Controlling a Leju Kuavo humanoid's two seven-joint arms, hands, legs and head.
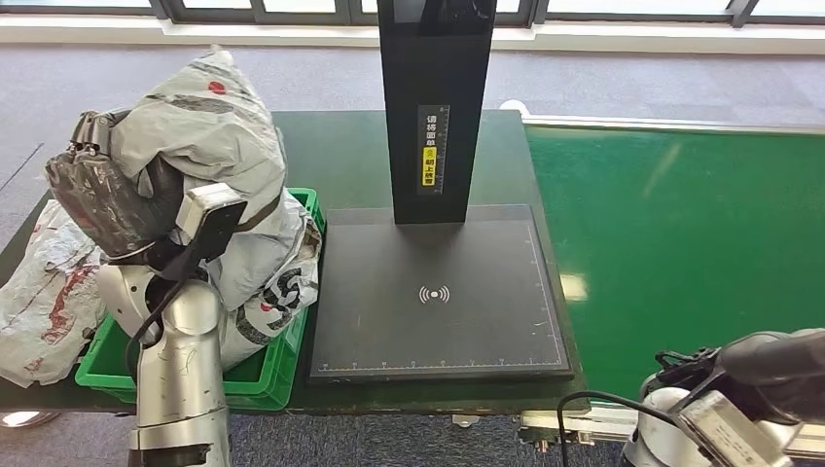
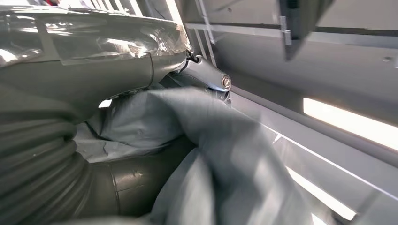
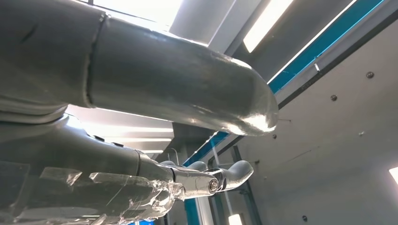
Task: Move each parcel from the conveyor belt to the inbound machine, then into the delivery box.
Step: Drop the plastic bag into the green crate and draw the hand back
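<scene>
left robot hand (image 1: 107, 199) clamped on grey parcel (image 1: 219, 126) above green delivery box (image 1: 282, 365), frame left; right robot hand (image 3: 155, 136) empty, fingers apart

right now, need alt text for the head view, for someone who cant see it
The left robot hand holds a grey parcel above a green box of parcels. Beside it sits a black scanner pad with an upright post, then the green conveyor belt.

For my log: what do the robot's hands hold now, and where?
The left hand grips a grey parcel by its lower side, above the green box. The right hand holds nothing.
</scene>
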